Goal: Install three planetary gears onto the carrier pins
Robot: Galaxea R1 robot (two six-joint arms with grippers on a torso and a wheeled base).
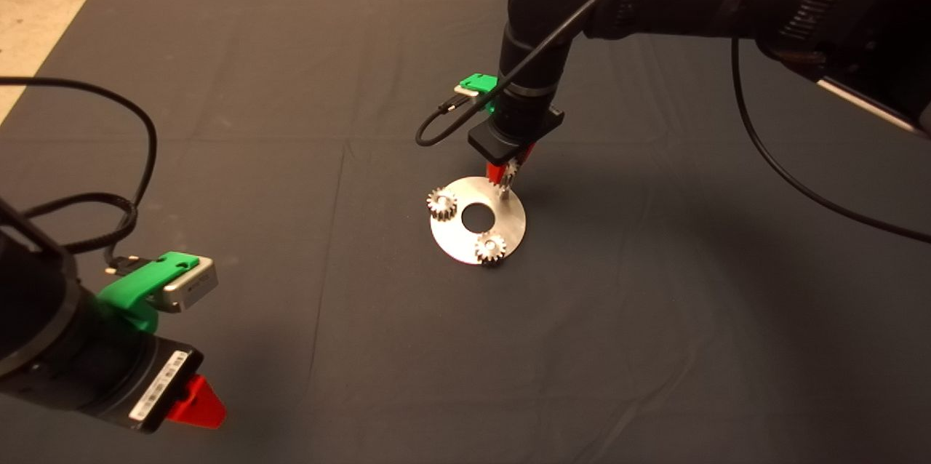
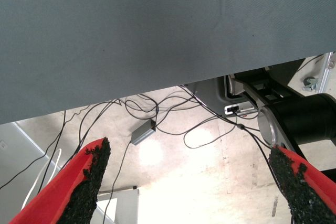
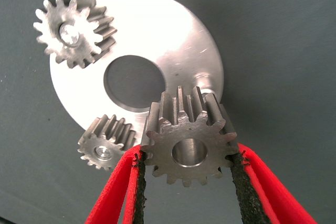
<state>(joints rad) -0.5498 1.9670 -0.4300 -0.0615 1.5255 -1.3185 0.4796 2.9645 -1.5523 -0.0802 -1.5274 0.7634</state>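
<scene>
Gears: two seated on pins (image 3: 70,33) (image 3: 104,152) of disc (image 1: 509,220); third gear (image 3: 187,139) pinched in right gripper (image 3: 187,182) just above bare pin (image 3: 206,85). Left gripper (image 2: 186,182) parked lower left, fingers spread, empty.

You cannot read any text in these views. The left arm's wrist carries a white label (image 1: 156,385) with small dark print, but the marks are too small to make out. The gears, the disc and the mat show you no letters, numbers or signs.
</scene>
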